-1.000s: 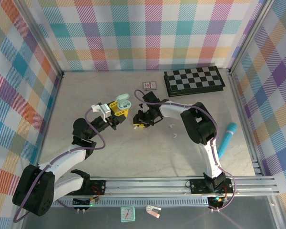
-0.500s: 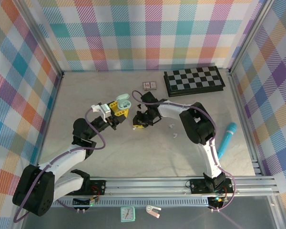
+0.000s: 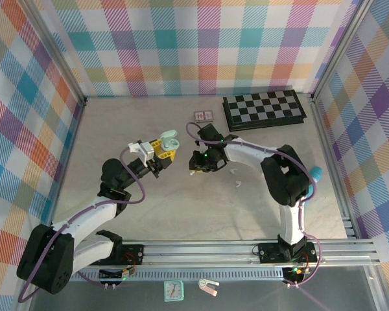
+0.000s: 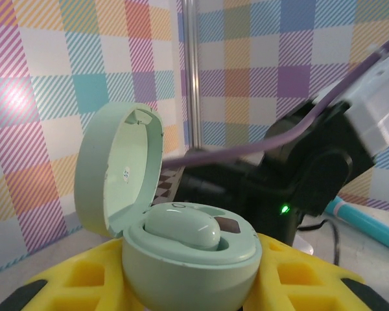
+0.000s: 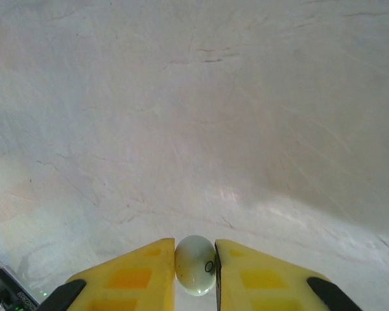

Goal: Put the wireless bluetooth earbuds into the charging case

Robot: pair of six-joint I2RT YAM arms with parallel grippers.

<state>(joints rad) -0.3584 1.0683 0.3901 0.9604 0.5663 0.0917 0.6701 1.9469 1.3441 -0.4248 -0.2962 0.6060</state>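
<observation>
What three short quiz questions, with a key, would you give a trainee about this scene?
1. True or false: the lid of the charging case stands open.
2. The right pincer grips: A) a pale earbud; B) a spoon; C) nothing.
3. How many buds sit inside the charging case?
Key: 1 true; 2 A; 3 one.

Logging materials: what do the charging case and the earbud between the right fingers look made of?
Charging case: likely moulded plastic, pale green, smooth satin, with soft highlights on its open lid. Held earbud: seemingly glossy pale plastic, with sheen on its rounded shell.
</observation>
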